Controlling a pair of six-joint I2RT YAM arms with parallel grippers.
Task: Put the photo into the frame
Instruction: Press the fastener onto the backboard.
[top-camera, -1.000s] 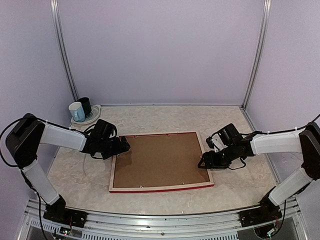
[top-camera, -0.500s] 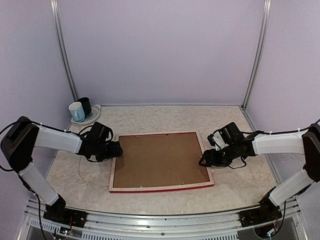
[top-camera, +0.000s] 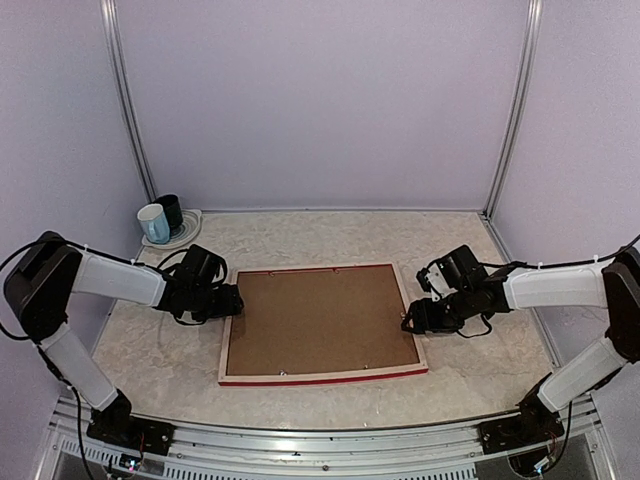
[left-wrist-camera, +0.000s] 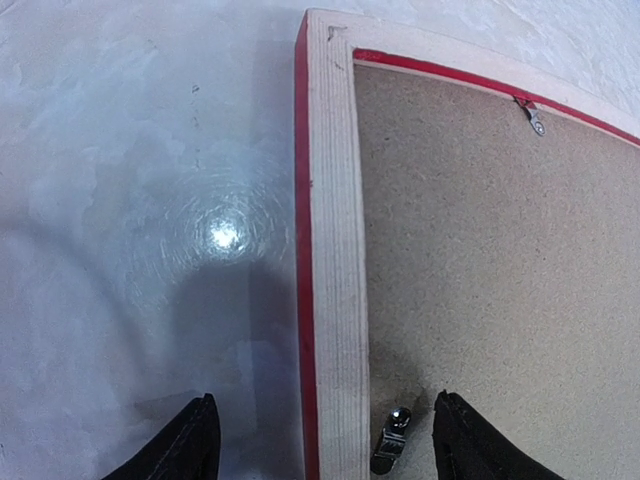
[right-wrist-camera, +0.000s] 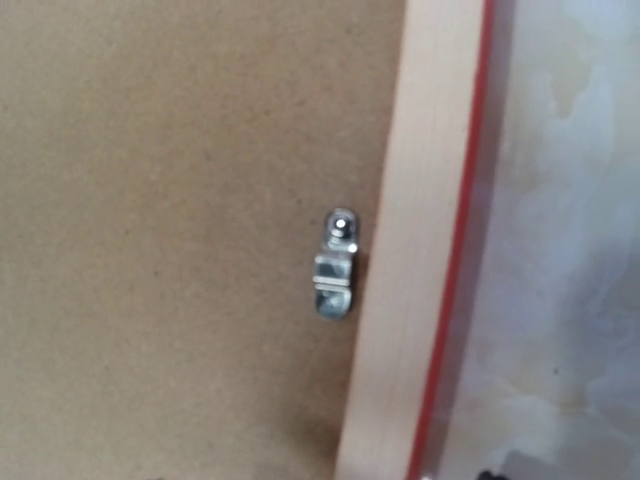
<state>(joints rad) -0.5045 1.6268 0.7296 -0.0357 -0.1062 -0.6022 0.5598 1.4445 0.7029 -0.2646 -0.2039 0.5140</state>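
Top view: shows the frame (top-camera: 322, 375) lying face down mid-worktop (top-camera: 330, 235), brown backing board (top-camera: 320, 320) filling the opening. Has pulled the left hand (top-camera: 232, 300) back slightly near the frame's far-left corner within the last second; now parked at the far part of the left rail. Barely shifted the right hand (top-camera: 408, 320), sitting at the right rail, a touch further from the near edge than before. No sign of the photo anywhere; probably under the board, can't confirm.

Left wrist: looks straight down on the left rail of the frame (left-wrist-camera: 335, 250). Puts the left hand (left-wrist-camera: 325, 440) astride it, one of the fingertips (left-wrist-camera: 195, 445) over bare worktop, the other over the board. Narrower spread than a second ago, but gaps remain on both sides of the rail, so gripping nothing. Shows a metal clip (left-wrist-camera: 392, 440) just inside the rail, right by the inner fingertip.

Right wrist: shows another clip (right-wrist-camera: 338, 262) on the board, touching the inner edge of the right rail (right-wrist-camera: 400, 250). Leaves the fingers out of frame, so can't tell how far apart or whether touching anything.

Meaning: reads as both hands lined up on side clips, either to lock the board or free it. Needs a fine nudge on small hardware; slipping onto the rail would shove the whole frame.
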